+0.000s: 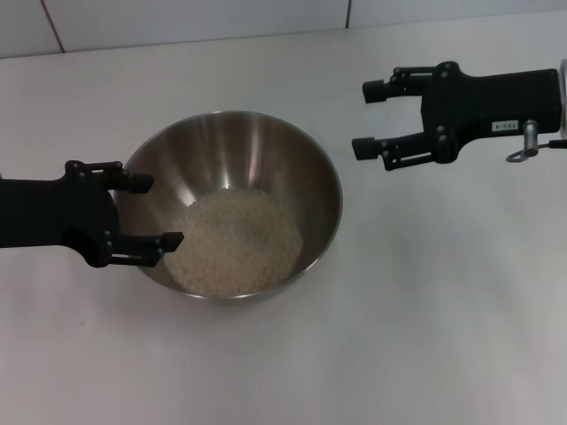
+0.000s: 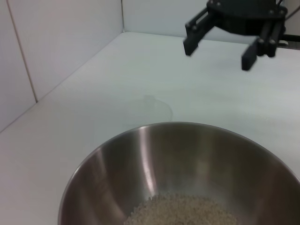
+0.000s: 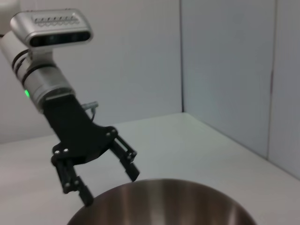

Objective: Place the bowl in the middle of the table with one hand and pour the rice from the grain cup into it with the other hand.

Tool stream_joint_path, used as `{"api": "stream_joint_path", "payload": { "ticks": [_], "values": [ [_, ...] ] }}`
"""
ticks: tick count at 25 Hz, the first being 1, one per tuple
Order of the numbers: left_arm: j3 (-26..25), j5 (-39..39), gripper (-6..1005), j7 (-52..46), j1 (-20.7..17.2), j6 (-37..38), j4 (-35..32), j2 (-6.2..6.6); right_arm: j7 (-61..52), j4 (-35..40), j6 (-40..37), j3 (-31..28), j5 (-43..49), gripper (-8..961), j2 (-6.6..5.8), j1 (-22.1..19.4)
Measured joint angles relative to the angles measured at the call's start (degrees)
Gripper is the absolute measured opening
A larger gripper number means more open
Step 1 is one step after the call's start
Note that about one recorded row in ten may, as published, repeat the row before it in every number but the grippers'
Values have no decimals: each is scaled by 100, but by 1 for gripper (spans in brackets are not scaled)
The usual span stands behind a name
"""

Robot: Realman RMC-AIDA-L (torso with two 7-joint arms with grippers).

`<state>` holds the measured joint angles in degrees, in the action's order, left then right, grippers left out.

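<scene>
With the rice (image 1: 235, 243) already in the bowl (image 1: 266, 142) at frame centre, your open left end effector (image 1: 155, 211) hovers over its rim (right end effector (image 1: 372, 118) open, upper right), so a careless retreat could drag it.

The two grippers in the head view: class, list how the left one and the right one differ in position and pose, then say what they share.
1. The left gripper hovers over the bowl, at its left rim; the right gripper hangs apart from it, off to the far right.
2. The left points right, toward the rice; the right points left.
Shared: both are black, with jaws open and holding nothing.
</scene>
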<state>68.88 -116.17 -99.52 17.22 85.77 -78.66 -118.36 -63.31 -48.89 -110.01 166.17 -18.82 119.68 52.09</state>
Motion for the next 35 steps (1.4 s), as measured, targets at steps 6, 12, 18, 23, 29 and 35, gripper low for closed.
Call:
{"api": "stream_joint_path", "payload": {
  "ticks": [6, 12, 18, 23, 29, 35],
  "values": [
    [-8, -1, 842, -2, 8, 0, 0, -2, -15, 124, 0, 5, 293, 820, 9, 107],
    [8, -1, 842, -12, 2, 1, 0, -2, -18, 174, 0, 9, 451, 820, 11, 145],
    [16, -1, 842, -14, -15, 1, 0, -3, -20, 208, -21, 13, 718, 820, 11, 248],
    [12, -1, 842, -14, -29, 1, 0, -3, -21, 223, -42, 13, 756, 820, 10, 286],
    [11, -1, 842, -14, -34, 1, -1, -3, -23, 238, -43, 12, 759, 820, 10, 300],
    [10, -1, 842, -14, -15, 1, -1, -3, -23, 244, -36, 13, 766, 820, 10, 301]
  ]
}}
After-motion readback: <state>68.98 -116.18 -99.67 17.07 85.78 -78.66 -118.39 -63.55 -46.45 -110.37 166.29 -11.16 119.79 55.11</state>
